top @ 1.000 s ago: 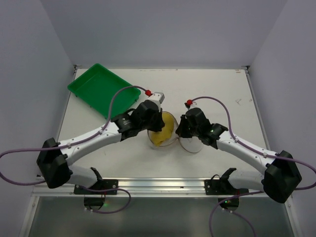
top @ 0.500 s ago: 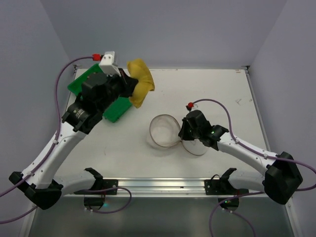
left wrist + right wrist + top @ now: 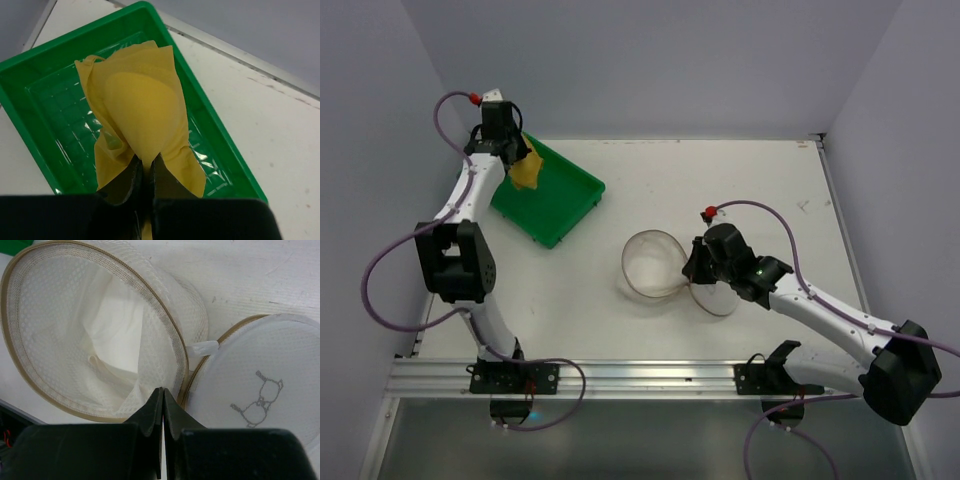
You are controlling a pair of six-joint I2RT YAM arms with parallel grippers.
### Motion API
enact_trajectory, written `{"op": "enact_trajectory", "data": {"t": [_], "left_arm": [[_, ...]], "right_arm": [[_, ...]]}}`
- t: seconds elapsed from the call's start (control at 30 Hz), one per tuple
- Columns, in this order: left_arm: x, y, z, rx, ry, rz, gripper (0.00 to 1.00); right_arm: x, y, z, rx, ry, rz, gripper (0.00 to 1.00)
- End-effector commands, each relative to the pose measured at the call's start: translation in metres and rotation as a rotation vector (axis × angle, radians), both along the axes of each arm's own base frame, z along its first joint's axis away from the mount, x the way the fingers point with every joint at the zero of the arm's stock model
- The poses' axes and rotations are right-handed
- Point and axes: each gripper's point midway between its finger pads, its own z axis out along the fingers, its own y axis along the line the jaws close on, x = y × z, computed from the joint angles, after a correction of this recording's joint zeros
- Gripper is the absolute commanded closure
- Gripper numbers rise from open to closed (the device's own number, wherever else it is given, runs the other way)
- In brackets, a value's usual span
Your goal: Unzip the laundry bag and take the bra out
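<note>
The laundry bag (image 3: 652,263) lies open on its side at mid-table, with its round lid (image 3: 717,296) flopped to the right. In the right wrist view the bag (image 3: 95,330) shows only white lining inside, and the lid (image 3: 260,370) bears a small black mark. My right gripper (image 3: 692,266) is shut on the bag's mesh wall by the rim, as the right wrist view (image 3: 163,392) shows. My left gripper (image 3: 521,163) is shut on the mustard-yellow bra (image 3: 528,171) and holds it over the green tray (image 3: 560,200). In the left wrist view the bra (image 3: 142,105) hangs from my shut gripper (image 3: 145,167).
The green tray (image 3: 55,110) stands at the back left, near the side wall and the table's left edge. The left arm reaches up along the left wall. Walls enclose the table at the back and on both sides.
My left gripper has pulled the bra out of the bag and carried it up and to the back left, over the green tray. The right gripper has stayed on the bag.
</note>
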Motion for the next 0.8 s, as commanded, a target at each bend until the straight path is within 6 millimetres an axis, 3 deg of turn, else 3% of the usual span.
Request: {"op": "enact_trajectory", "data": {"t": [0.0, 0.03, 0.17, 0.2, 0.27, 0.3, 0.37, 0.4, 0.47, 0.5, 0.53, 0.57, 0.6, 0.63, 0.67, 0.7, 0.73, 0.77], "left_arm": [[0.037, 0.037, 0.024, 0.016, -0.084, 0.081, 1.00], [0.047, 0.051, -0.006, 0.015, -0.031, 0.104, 1.00], [0.077, 0.069, -0.052, -0.023, 0.032, 0.105, 0.96], [0.087, 0.071, -0.065, -0.034, 0.045, 0.099, 0.86], [0.088, 0.072, -0.077, -0.043, 0.081, 0.099, 0.75], [0.088, 0.072, -0.078, -0.049, 0.087, 0.092, 0.71], [0.081, 0.064, -0.081, -0.074, 0.107, 0.070, 0.50], [0.076, 0.059, -0.063, -0.089, 0.080, 0.055, 0.28], [0.061, 0.048, -0.062, -0.107, 0.094, 0.034, 0.18], [0.050, 0.041, -0.032, -0.115, 0.048, 0.020, 0.14], [0.044, 0.027, -0.022, -0.132, 0.026, -0.003, 0.13], [0.028, 0.014, -0.029, -0.143, 0.053, -0.029, 0.12], [0.013, 0.001, 0.004, -0.147, -0.005, -0.058, 0.12], [0.003, -0.027, 0.011, -0.160, -0.016, -0.111, 0.12], [-0.015, -0.050, 0.000, -0.167, 0.018, -0.159, 0.12], [-0.034, -0.069, 0.026, -0.167, -0.032, -0.206, 0.13], [-0.051, -0.115, 0.032, -0.195, -0.042, -0.312, 0.13], [-0.072, -0.135, 0.016, -0.203, -0.009, -0.368, 0.14]], "right_arm": [[0.000, 0.006, 0.011, 0.028, -0.023, 0.040, 1.00], [-0.001, 0.008, 0.013, 0.036, -0.022, 0.050, 1.00], [-0.001, 0.011, 0.020, 0.043, -0.038, 0.068, 1.00], [0.000, 0.010, 0.020, 0.036, -0.041, 0.068, 1.00], [0.001, 0.008, 0.022, 0.023, -0.050, 0.071, 1.00], [0.001, 0.008, 0.022, 0.019, -0.052, 0.072, 1.00], [0.002, 0.008, 0.022, 0.016, -0.060, 0.074, 1.00], [0.003, 0.008, 0.023, 0.018, -0.062, 0.073, 1.00], [0.003, 0.010, 0.022, 0.023, -0.060, 0.078, 1.00], [0.003, 0.011, 0.022, 0.026, -0.056, 0.081, 1.00], [0.003, 0.012, 0.023, 0.027, -0.059, 0.083, 1.00], [0.003, 0.013, 0.023, 0.033, -0.059, 0.085, 1.00], [0.003, 0.014, 0.024, 0.037, -0.063, 0.089, 1.00], [0.004, 0.014, 0.024, 0.035, -0.066, 0.090, 1.00], [0.005, 0.014, 0.025, 0.036, -0.067, 0.088, 1.00], [0.005, 0.014, 0.026, 0.036, -0.071, 0.090, 1.00], [0.008, 0.013, 0.029, 0.028, -0.085, 0.089, 1.00], [0.008, 0.014, 0.032, 0.031, -0.092, 0.092, 1.00]]}}
